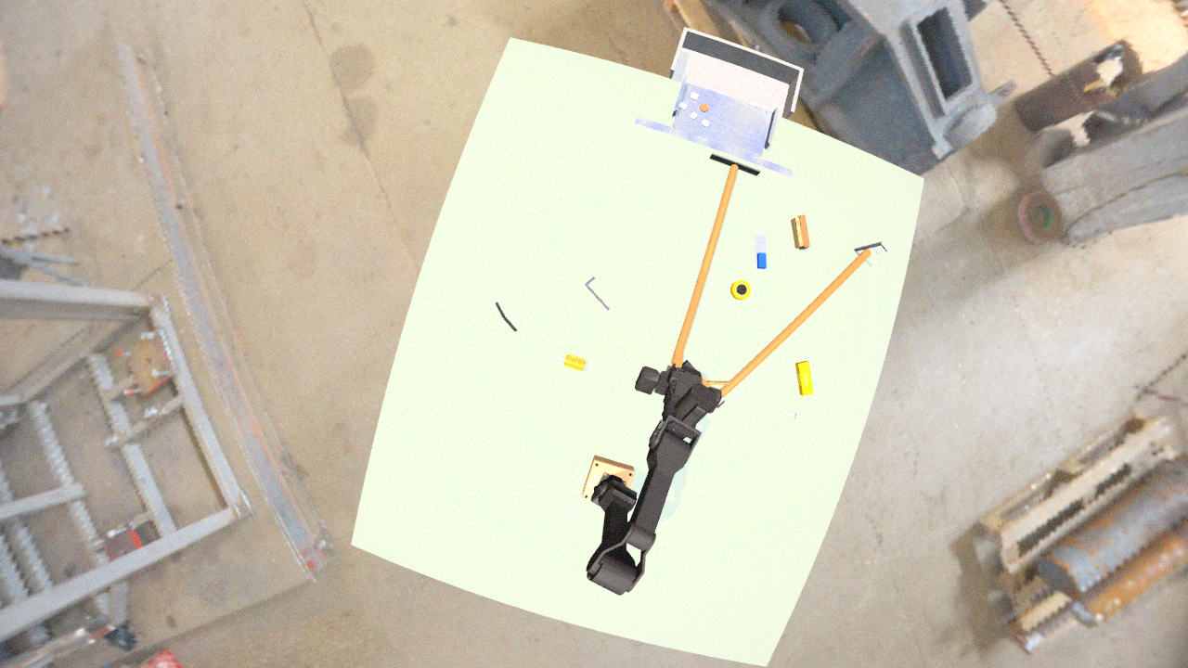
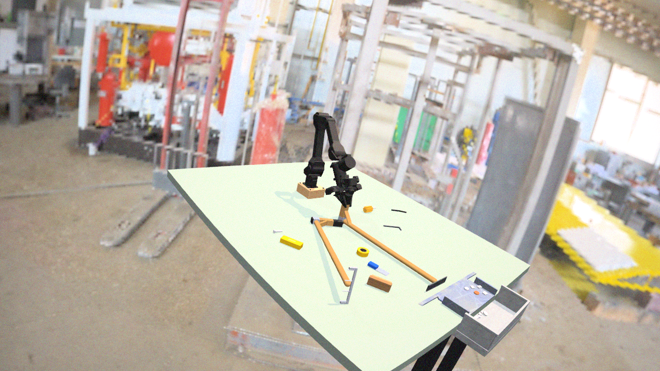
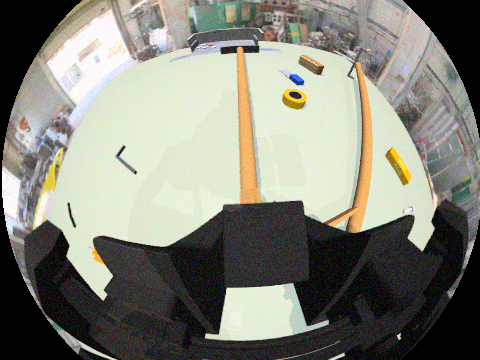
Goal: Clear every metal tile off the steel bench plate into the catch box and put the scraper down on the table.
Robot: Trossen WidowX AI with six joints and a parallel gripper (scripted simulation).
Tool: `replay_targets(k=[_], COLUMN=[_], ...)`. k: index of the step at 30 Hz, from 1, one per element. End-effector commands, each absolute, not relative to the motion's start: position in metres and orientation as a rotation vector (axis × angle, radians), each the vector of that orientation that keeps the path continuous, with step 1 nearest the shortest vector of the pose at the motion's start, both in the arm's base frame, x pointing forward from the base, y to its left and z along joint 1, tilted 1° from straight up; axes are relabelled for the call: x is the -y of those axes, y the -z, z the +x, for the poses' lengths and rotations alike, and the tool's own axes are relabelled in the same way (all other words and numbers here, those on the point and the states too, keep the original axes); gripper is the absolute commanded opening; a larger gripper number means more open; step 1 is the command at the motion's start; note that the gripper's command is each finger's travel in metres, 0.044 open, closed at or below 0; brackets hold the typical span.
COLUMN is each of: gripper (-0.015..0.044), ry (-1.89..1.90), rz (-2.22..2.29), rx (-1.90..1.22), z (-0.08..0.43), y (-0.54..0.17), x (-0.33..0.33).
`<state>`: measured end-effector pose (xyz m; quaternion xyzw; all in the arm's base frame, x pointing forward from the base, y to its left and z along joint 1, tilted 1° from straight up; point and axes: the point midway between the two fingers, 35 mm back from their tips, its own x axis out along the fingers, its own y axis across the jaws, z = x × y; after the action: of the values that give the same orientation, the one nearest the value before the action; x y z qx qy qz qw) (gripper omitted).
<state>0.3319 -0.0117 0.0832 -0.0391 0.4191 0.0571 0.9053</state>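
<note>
The long scraper (image 1: 705, 265) (image 2: 392, 252) (image 3: 245, 125) has an orange shaft, a black blade at the near edge of the steel plate (image 1: 739, 139) (image 2: 456, 297), and an upright post with a black grip. My gripper (image 1: 682, 372) (image 2: 346, 201) (image 3: 253, 209) is shut on that grip, one finger on each side. Several white tiles (image 1: 704, 122) (image 2: 466, 288) and one orange tile (image 1: 703, 107) (image 2: 476, 292) lie on the plate. The catch box (image 1: 742, 49) (image 2: 479, 333) adjoins its far end; a few small white pieces show inside in the exterior view.
A second orange-shafted tool (image 1: 793, 325) (image 2: 332, 253) with a grey hooked head lies right of the scraper in the top view. Between them are a tape roll (image 1: 734, 289), a blue-handled putty knife (image 1: 761, 261) and a brown block (image 1: 801, 232). A yellow block (image 1: 804, 378) and hex key (image 1: 598, 296) lie farther out.
</note>
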Motion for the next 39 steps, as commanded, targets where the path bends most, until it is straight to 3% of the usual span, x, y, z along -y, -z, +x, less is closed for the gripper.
replay_targets(k=[1, 39], gripper=[0.0006, 0.0], ry=[-0.119, -0.125], rz=[-0.081, -0.078], rx=[-0.865, -0.877], z=[0.332, 0.325], y=[-0.084, -0.084], x=[0.012, -0.03])
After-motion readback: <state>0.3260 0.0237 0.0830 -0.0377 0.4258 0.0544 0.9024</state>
